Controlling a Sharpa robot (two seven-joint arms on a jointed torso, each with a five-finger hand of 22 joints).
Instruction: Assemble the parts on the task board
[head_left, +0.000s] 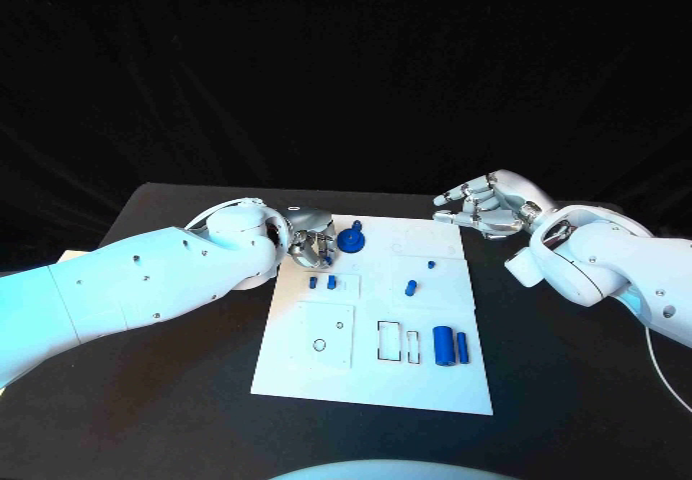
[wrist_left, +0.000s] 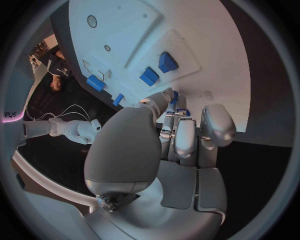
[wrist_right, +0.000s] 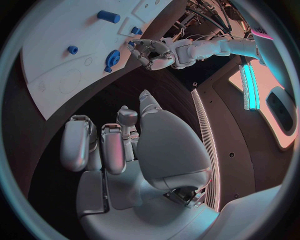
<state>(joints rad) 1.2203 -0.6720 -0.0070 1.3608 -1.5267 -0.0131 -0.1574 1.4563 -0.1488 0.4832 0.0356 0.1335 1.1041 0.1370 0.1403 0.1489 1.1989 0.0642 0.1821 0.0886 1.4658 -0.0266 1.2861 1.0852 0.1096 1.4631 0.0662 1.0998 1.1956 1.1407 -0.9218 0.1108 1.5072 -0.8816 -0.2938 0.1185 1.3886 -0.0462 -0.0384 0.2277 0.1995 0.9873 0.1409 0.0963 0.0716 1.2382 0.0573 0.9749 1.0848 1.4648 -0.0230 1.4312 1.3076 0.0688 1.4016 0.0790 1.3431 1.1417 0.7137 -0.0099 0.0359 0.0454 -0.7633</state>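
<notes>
In the head view, the white task board (head_left: 433, 380) lies in the middle of the black worktop (head_left: 144, 400). The left hand (head_left: 310, 243) hangs over the board's far left corner, its fingers (head_left: 320, 258) curled down just beside a round blue gear-like part (head_left: 352, 240); whether they touch it cannot be told. Two small blue parts (head_left: 322, 283) sit side by side just in front of that hand, two more small blue pieces (head_left: 414, 287) lie near the board's middle, and two blue cylinders (head_left: 451, 346) lie side by side toward the near right, next to outlined rectangular slots (head_left: 392, 341). The right hand (head_left: 486, 207) hovers off the board beyond its far right corner, fingers loosely curled and holding nothing. In the left wrist view, the left hand (wrist_left: 181, 135) has its fingers (wrist_left: 215, 125) bent forward close together over the board's edge, a bit of blue showing at their tips; a grip cannot be confirmed. Two blue blocks (wrist_left: 157, 69) lie beyond them on the board. In the right wrist view, the right hand (wrist_right: 125, 145) is curled inward with nothing in it, above bare worktop, while the gear-like part (wrist_right: 112, 59) and the left hand (wrist_right: 153, 52) show at the board's far edge.
</notes>
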